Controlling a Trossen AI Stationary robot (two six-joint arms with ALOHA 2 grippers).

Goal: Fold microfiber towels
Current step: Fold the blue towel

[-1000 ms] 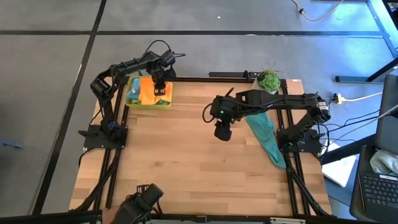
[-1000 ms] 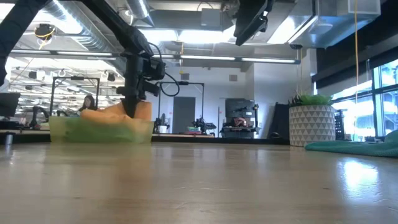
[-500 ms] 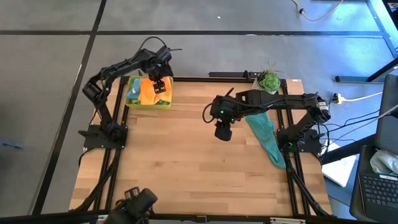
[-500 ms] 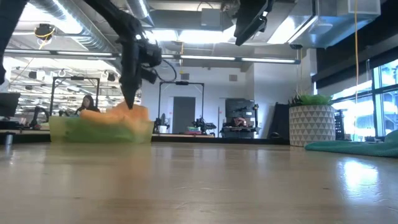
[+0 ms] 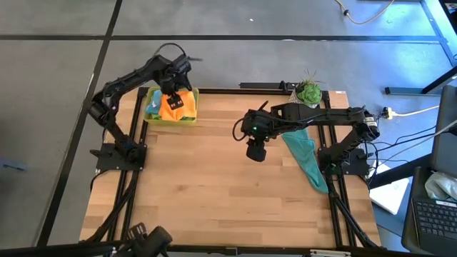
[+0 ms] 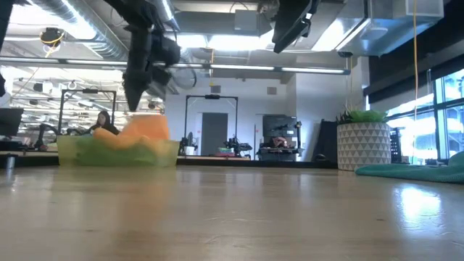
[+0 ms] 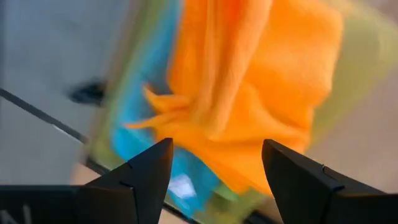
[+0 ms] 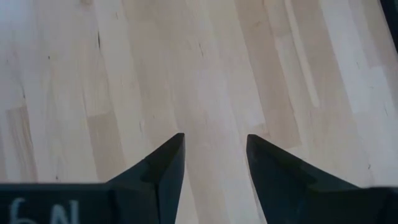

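At the far left corner of the wooden counter (image 5: 214, 178), the left pincer (image 5: 173, 84) had just let go of the orange towel (image 5: 171, 106) and lifted clear, its fingers apart and empty. The towel lay heaped in the yellow-green tray (image 5: 187, 118), on top of blue cloths (image 7: 134, 134), so that towel seemed put away. The right pincer (image 5: 255, 153) hung mid-counter, fingers apart, holding nothing. The teal towel (image 5: 303, 158) lay unfolded along the right edge, likely next.

Left pincer (image 5: 173, 99) opened, released orange towel (image 5: 171, 107), lifted off tray (image 5: 151, 118).
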